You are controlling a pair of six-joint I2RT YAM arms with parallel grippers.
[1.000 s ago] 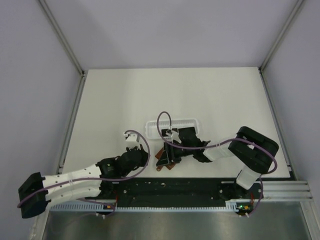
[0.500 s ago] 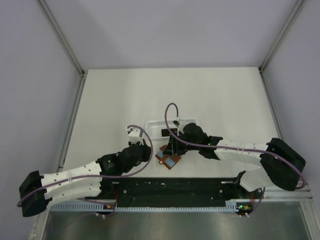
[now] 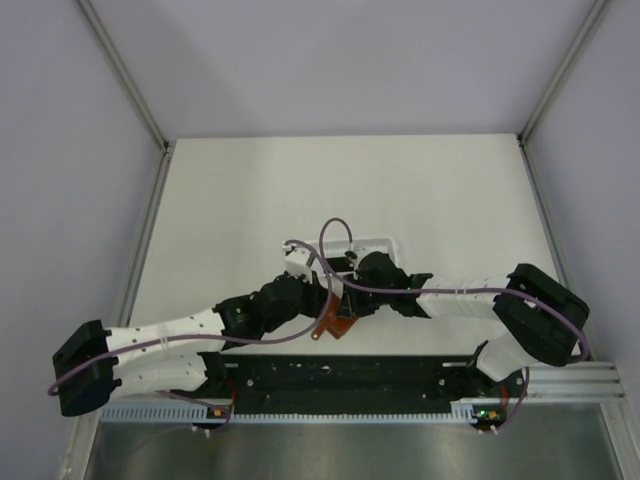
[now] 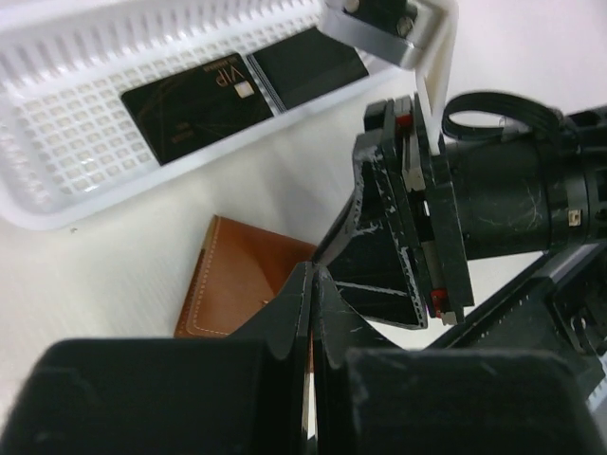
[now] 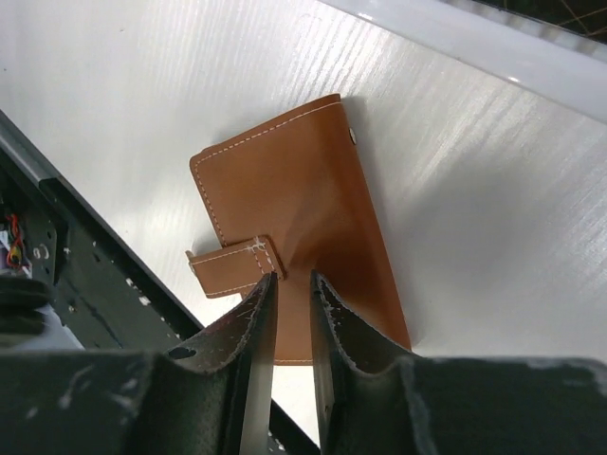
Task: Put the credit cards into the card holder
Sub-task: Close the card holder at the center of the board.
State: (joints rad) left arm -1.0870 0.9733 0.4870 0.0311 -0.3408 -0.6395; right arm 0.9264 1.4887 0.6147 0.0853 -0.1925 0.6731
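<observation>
Found the card holder (image 5: 303,227) lying shut on the table (image 5: 455,190), outer leather up and clasp tab toward the near rail (image 3: 340,375), on the near side of the white basket (image 4: 57,142). Counted two credit cards (image 4: 194,100) flat inside that basket, both outside the holder. Saw the left gripper (image 4: 311,275) pressed together, nothing visible between its fingers, tips well above the holder. Saw the right gripper (image 5: 292,280) set at a narrow slot, tips down on the leather beside the tab; could not tell a pinch from a mere touch.

Judged crowding the main hazard: two grippers almost touching over one small thing, risking a knock or a snag of the purple cables (image 3: 330,235). Feared also a slip off the smooth leather, shoving the holder toward the near rail instead of raising a cover. Feared, with the tab possibly fastened, hauling the whole holder up unopened.
</observation>
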